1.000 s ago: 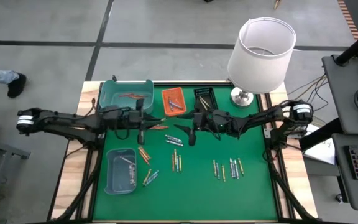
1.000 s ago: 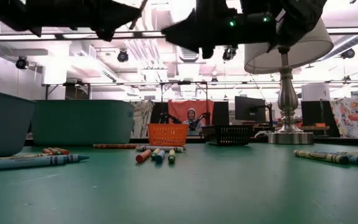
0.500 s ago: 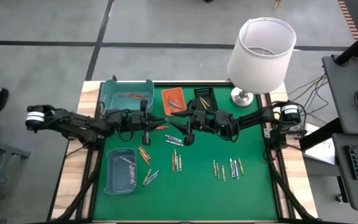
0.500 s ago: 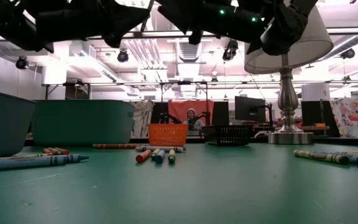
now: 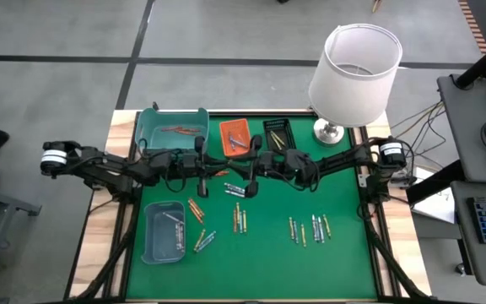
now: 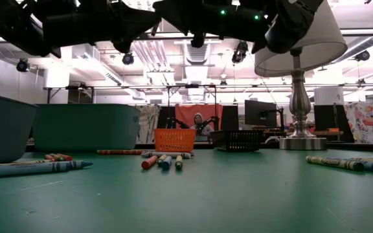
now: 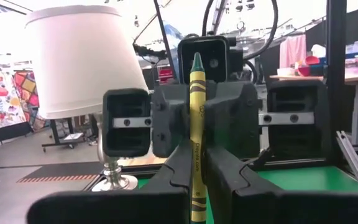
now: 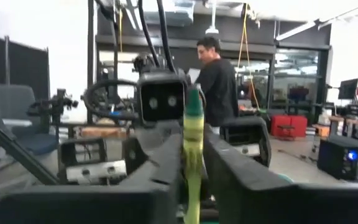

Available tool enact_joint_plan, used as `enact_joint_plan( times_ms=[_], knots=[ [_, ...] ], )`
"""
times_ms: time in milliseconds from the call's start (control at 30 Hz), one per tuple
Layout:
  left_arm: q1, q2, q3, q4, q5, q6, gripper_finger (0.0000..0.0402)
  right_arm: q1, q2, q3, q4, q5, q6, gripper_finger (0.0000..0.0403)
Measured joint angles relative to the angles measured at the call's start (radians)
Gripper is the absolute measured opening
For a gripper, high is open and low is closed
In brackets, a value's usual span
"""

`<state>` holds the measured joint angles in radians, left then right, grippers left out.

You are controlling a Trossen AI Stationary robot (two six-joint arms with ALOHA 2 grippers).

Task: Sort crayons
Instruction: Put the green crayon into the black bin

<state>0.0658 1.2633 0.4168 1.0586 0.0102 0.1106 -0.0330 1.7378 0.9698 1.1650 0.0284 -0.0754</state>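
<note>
Now the two arms have drawn together near the bench's far edge, the left claw (image 5: 202, 165) and right claw (image 5: 251, 169) facing each other, each apparently clenched on one yellow-green crayon (image 7: 196, 140), likely a handover; the other crayons (image 5: 308, 228) lie scattered across the bench (image 5: 260, 270).

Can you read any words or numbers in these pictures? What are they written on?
On the yellow-green paper-wrapped crayon: dark print runs along the wrapper, too blurred to read.
Everywhere else: no words, numbers or signs that can be read.
</note>
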Motion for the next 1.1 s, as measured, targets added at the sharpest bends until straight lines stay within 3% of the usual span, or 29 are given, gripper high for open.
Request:
enact_joint_plan(
  times_ms=[67,233,333,433,500,633,700,767,867,1100],
  knots=[
    [0.0,-0.002,0.0,0.0,-0.002,-0.009,0.0011,0.0,0.0,0.006,-0.015,0.002,-0.015,0.0022],
    [0.0,-0.004,0.0,-0.007,-0.001,-0.03,0.0051,-0.001,-0.009,0.01,-0.041,0.005,-0.003,0.0019],
    [0.001,-0.012,0.001,-0.028,-0.007,-0.042,0.0085,-0.003,-0.04,0.01,-0.12,0.079,-0.016,0.0018],
    [0.002,-0.034,0.003,-0.088,-0.045,-0.043,0.0119,-0.015,-0.095,0.018,-0.301,0.245,-0.044,0.0017],
    [0.0,-0.059,0.011,-0.137,-0.115,-0.038,0.0138,-0.034,-0.135,0.035,-0.482,0.417,-0.052,0.0017],
    [0.004,-0.104,0.017,-0.289,-0.404,-0.017,0.0162,-0.087,-0.164,0.092,-0.9,0.816,0.048,0.0017],
    [0.004,-0.119,0.024,-0.355,-0.53,-0.017,0.0166,-0.13,-0.162,0.114,-1.123,0.897,0.207,0.0016],
    [0.005,-0.126,0.032,-0.398,-0.604,-0.019,0.0166,-0.184,-0.151,0.129,-1.316,0.865,0.405,0.0016],
    [0.004,-0.12,0.042,-0.434,-0.622,-0.023,0.0164,-0.264,-0.119,0.135,-1.47,0.738,0.586,0.0016],
    [0.005,-0.11,0.085,-0.503,-0.62,-0.026,0.0159,-0.348,-0.065,0.113,-1.474,0.578,0.66,0.0057]
  ],
)
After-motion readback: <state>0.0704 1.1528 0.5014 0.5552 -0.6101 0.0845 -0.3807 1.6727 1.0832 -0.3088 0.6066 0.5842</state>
